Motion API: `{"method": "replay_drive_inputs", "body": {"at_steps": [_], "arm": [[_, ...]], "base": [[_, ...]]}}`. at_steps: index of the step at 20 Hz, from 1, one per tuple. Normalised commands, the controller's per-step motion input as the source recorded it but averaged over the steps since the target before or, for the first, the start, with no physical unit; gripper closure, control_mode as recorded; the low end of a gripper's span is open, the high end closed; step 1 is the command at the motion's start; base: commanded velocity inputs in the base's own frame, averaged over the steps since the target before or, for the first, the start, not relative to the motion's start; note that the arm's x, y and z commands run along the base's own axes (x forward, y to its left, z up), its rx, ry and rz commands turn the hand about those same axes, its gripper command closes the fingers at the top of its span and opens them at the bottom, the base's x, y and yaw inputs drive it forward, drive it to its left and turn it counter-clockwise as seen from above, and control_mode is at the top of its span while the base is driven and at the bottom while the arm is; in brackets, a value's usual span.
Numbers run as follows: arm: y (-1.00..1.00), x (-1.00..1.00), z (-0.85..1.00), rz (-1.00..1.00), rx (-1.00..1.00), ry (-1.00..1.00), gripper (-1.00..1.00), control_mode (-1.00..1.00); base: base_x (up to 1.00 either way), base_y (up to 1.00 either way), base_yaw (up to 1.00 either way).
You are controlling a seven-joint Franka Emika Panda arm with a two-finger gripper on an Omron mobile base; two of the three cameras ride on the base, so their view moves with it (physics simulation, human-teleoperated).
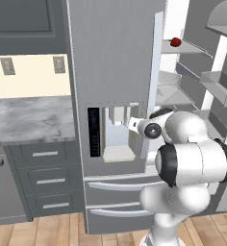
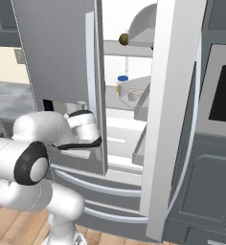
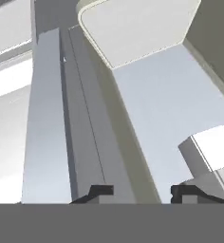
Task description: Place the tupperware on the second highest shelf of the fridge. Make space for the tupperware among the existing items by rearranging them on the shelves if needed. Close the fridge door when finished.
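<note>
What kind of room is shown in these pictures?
Most likely a rendered home kitchen. A tall steel fridge with a water dispenser stands beside a marble-look counter over grey drawers, and a built-in oven sits at the right.

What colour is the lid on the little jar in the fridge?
Blue, on a yellow jar; the right base view shows it best.
</note>
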Motion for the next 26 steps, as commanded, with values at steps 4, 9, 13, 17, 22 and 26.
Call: {"method": "replay_drive_inputs", "body": {"at_steps": [4,9,13,17,22,26], "arm": [[-0.46,-0.02,0.24,0.21,0.00,0.00,-1.00,-1.00],[0.16,-0.91,0.73,0.14,0.00,-0.03,-1.00,-1.00],[0.43,-0.75,1.00,0.04,0.00,0.00,-1.00,-1.00],[0.57,-0.75,1.00,0.04,0.00,0.00,-1.00,-1.00],[0.50,-0.77,1.00,0.02,0.00,0.09,-1.00,-1.00],[0.43,-0.80,1.00,0.07,0.06,0.26,-1.00,-1.00]], "base": [[0.00,0.00,0.00],[0.00,0.00,0.00],[0.00,0.00,0.00],[0.00,0.00,0.00],[0.00,0.00,0.00],[0.00,0.00,0.00]]}}
